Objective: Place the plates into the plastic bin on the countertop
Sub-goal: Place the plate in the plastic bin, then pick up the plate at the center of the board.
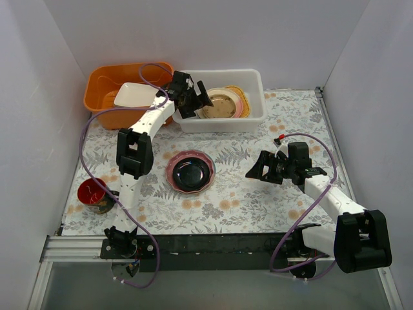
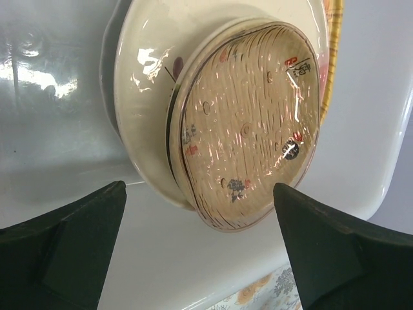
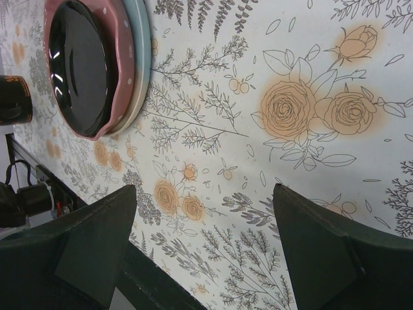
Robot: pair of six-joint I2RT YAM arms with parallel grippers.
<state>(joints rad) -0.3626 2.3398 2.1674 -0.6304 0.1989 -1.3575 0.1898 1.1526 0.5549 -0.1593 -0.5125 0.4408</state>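
Left gripper [image 2: 200, 194] gapes wide, empty, above plates [image 2: 245, 123] in plastic bin [image 1: 255, 74]; right gripper [image 3: 203, 194] likewise spread, empty, over fern-printed countertop [image 3: 213, 97]; white walls [image 1: 206, 32] enclose.

Bin [image 1: 222, 124]: white. Inside it, cream plate [image 1: 222, 103] (brown wood-grain centre). Before the bin: black plate [image 1: 190, 173] on pink dotted plate [image 1: 170, 169]. Countertop [image 1: 258, 200]: grey ferns, orange flowers.

The orange plate [image 2: 335, 61] shows only a rim sliver behind the cream plates [image 2: 145, 84]; the cup [image 3: 13, 100] is cropped.
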